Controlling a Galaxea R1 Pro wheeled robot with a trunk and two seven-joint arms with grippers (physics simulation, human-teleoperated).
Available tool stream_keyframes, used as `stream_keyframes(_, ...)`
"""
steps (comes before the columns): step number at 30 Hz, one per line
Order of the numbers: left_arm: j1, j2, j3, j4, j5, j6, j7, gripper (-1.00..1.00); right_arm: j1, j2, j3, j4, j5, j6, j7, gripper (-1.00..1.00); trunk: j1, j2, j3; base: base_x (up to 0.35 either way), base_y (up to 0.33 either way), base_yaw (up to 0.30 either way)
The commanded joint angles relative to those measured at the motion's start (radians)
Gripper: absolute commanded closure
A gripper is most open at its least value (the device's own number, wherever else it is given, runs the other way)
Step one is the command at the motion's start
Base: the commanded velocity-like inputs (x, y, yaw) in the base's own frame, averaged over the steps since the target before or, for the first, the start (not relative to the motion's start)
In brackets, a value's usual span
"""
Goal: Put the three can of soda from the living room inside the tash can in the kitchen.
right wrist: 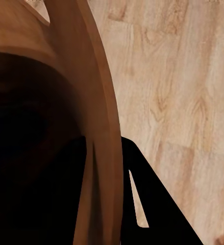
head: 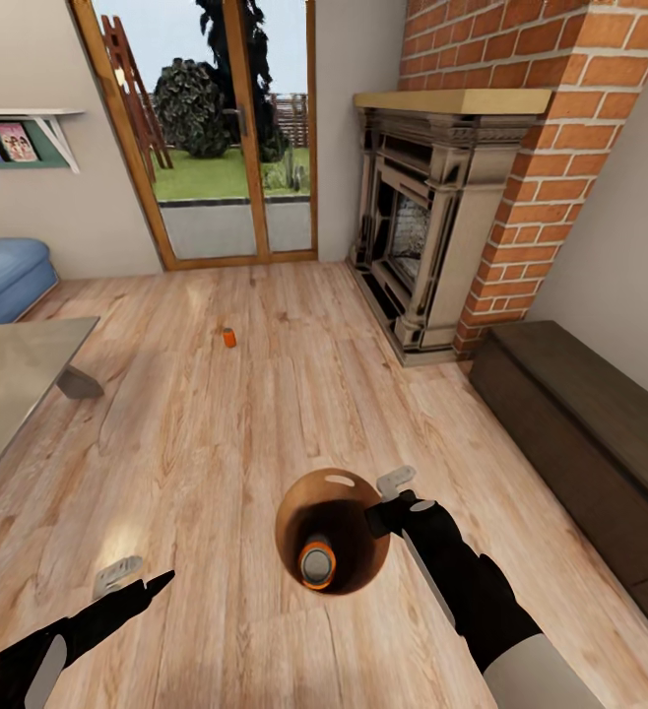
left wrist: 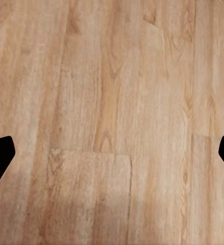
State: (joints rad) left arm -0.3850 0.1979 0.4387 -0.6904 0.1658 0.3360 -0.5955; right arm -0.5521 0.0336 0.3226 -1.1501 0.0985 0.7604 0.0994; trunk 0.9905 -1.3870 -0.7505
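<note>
Bin (head: pixel 349 522) hangs over plank floor (head: pixel 216 443), right gripper (head: pixel 388 504) clamped on its rim; one can (head: pixel 316 564) lies inside. Second can (head: pixel 228 338) stands on floor near glass doors (head: pixel 216 138). Left gripper (head: pixel 132 579) spread wide, holding nothing.

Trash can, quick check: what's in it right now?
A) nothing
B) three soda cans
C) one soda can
C: the head view shows a single orange soda can at the bottom of the trash can, which the right gripper holds by the rim; another can stands on the floor.
</note>
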Motion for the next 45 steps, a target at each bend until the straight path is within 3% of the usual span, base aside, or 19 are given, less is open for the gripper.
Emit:
stream_keyframes(1,0.000,0.000,0.000,0.000,0.000,0.000,0.000,-1.00,0.000,0.000,0.000,0.000,-0.013,0.000,0.003,1.00,0.000,0.000,0.002,0.000,0.000,0.000)
stream_keyframes(45,0.000,0.000,0.000,0.000,0.000,0.000,-0.001,-1.00,0.000,0.000,0.003,0.000,-0.014,-0.001,0.003,1.00,0.000,0.000,0.075,0.000,0.000,0.000)
